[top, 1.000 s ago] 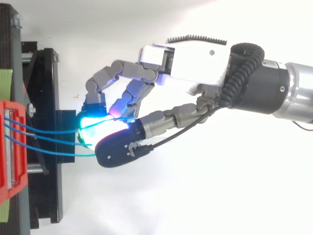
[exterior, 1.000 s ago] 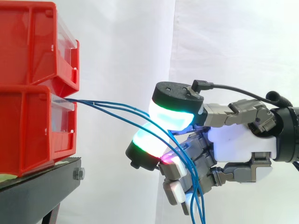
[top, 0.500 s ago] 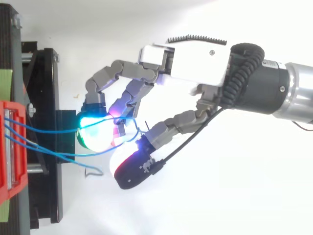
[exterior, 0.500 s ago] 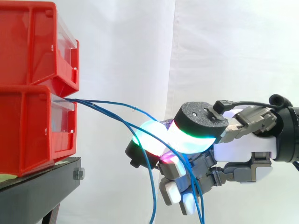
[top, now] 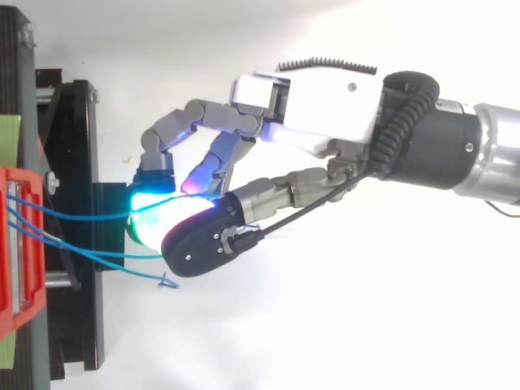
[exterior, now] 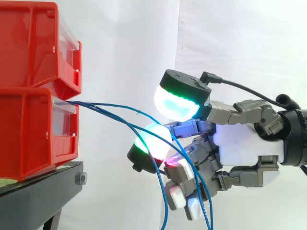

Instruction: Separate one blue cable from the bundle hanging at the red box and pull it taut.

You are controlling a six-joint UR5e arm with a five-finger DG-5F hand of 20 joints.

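Several thin blue cables (exterior: 115,108) leave the front of the lower red bin (exterior: 33,134) and arc right to my hand (exterior: 244,148). My curled fingers (exterior: 151,139) hook two of them, which run over the green-white pad and down between the fingers. The thumb (exterior: 177,103) stands raised just above that pad, glowing cyan and green. One cable (exterior: 163,201) hangs loose in front of the hand. From above, the hand (top: 325,106) reaches left toward the bin (top: 12,244), and the loose cable's end (top: 166,280) curls below the thumb.
A second red bin (exterior: 33,48) is stacked on the lower one. Both rest on a black stand (exterior: 38,191) at the left. A white curtain hangs behind.
Half a second ago the thumb was pressed down on the finger pad; now it is lifted again. One cable has slipped out over the last second and hangs loose.
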